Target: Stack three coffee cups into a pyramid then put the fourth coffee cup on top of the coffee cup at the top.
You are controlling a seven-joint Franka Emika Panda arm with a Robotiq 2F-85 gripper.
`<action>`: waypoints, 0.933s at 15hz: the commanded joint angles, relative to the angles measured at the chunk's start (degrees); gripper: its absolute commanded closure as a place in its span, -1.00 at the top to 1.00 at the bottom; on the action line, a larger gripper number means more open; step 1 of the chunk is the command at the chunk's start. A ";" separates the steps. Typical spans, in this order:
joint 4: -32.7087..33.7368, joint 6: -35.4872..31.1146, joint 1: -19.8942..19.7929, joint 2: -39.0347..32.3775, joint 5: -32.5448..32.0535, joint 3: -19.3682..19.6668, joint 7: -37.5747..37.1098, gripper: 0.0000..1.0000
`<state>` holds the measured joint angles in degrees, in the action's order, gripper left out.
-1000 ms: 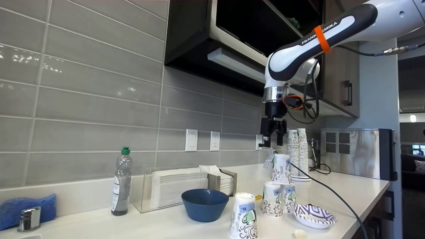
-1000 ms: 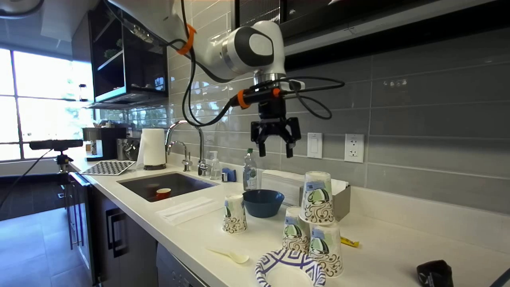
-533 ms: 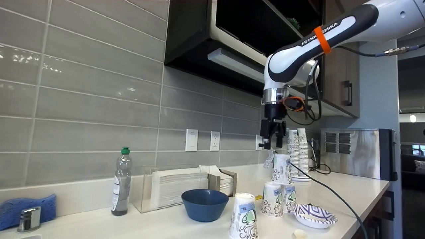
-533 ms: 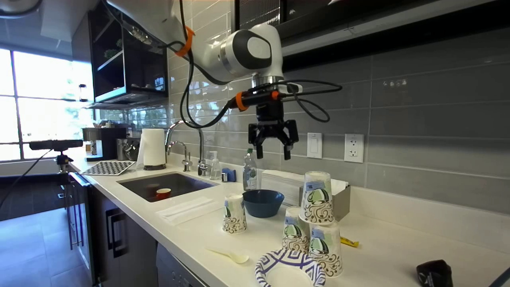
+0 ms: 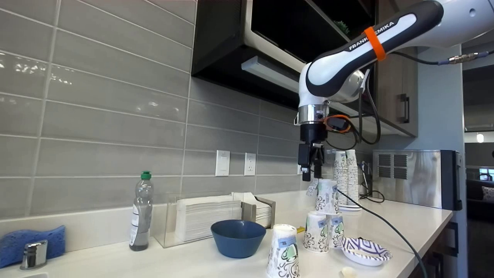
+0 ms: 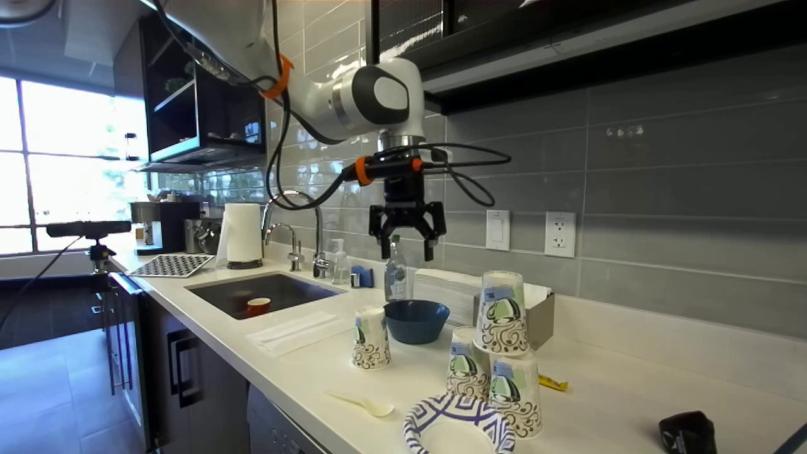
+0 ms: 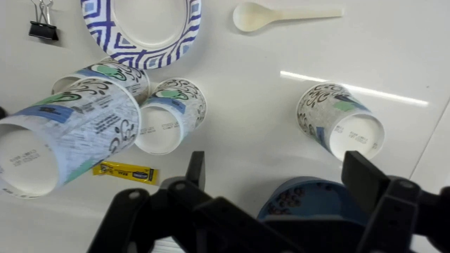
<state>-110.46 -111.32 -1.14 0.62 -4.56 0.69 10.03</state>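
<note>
Coffee cup (image 6: pixel 371 338), unstacked, sits below and to one side of our empty, spread hand (image 6: pixel 407 253). We should centre above, then squeeze lightly.

That arm (image 6: pixel 365 101) is rocking white shells (image 5: pixel 459 23) with black panels (image 5: pixel 429 15), an orange strap (image 5: pixel 374 43) is cutting across its FRANK EMIKA lettering (image 5: pixel 357 46), and a shiny silver collar (image 5: pixel 312 114) is sitting above the black gripper (image 6: pixel 407 251). Black cables (image 6: pixel 334 188) are looping loosely, and round grey pin heads (image 7: pixel 134 194) are dotting that gripper.

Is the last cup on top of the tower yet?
No, the fourth cup stands alone on the counter, apart from the three-cup pyramid.
</note>
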 commanded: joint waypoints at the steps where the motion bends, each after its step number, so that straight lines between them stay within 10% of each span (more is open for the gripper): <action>1: -4.89 -1.14 1.45 2.56 2.33 -1.14 5.42 1.00; 14: -5.38 -4.19 4.39 -0.13 2.79 -4.10 7.19 1.00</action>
<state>-114.19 -112.42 2.47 0.50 -3.53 -2.80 15.02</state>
